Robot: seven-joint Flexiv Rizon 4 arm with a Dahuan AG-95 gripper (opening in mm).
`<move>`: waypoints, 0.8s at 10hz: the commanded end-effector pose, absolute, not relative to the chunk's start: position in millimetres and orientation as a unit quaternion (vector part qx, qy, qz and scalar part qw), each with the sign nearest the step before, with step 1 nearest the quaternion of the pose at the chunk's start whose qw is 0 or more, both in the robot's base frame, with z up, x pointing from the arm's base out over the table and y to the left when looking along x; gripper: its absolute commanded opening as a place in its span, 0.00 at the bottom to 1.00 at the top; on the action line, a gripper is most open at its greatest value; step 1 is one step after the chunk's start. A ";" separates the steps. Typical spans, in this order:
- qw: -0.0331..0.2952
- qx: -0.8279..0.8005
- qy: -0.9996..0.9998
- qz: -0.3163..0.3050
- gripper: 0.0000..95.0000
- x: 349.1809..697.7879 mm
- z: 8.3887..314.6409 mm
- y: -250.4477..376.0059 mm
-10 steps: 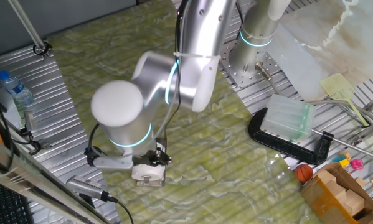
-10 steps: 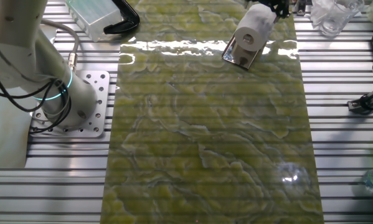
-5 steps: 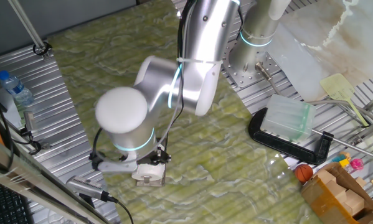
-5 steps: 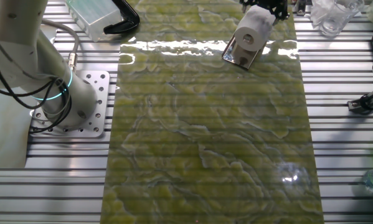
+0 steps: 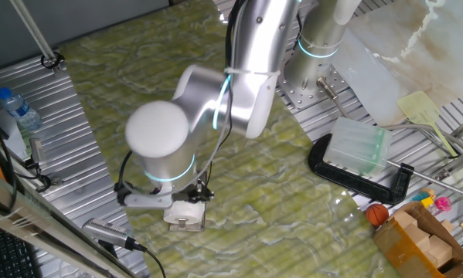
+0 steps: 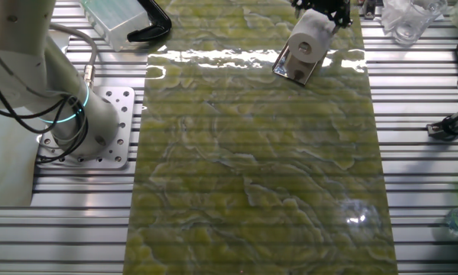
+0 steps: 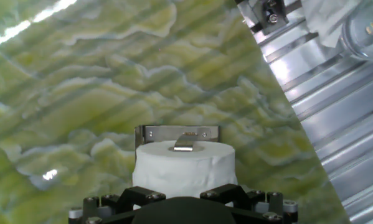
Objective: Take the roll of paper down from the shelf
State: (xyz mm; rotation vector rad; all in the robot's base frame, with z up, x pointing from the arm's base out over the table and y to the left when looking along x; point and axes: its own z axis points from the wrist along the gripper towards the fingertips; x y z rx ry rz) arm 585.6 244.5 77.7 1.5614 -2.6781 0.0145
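The white roll of paper (image 7: 185, 163) lies on its side on the shiny metal shelf (image 7: 177, 132), whose bracket end shows just beyond it in the hand view. In the other fixed view the roll (image 6: 309, 42) sits on the shelf (image 6: 290, 70) at the far edge of the green mat, core hole facing the camera. My gripper (image 7: 186, 194) is open right above the roll, its dark fingers (image 7: 150, 196) at the roll's near side. In one fixed view the arm hides most of the gripper (image 5: 189, 198) over the roll (image 5: 186, 210) and shelf (image 5: 186, 225).
A clear ribbed plastic box (image 5: 357, 147) rests on a black C-clamp (image 5: 359, 177) at the right. A water bottle (image 5: 18, 108) lies at the left. Clear cups (image 6: 408, 17) stand off the mat. The arm's base (image 6: 91, 126) is bolted beside the mat.
The arm has shifted slightly over the roll and the gripper has come down closer to it. The roll and the shelf have not moved.
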 end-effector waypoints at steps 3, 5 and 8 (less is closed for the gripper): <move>0.013 0.507 -0.862 0.004 1.00 582.3 69.0 235.3; 0.012 0.502 -0.865 0.003 1.00 582.1 67.4 235.2; 0.013 0.496 -0.868 0.001 1.00 582.7 67.9 235.7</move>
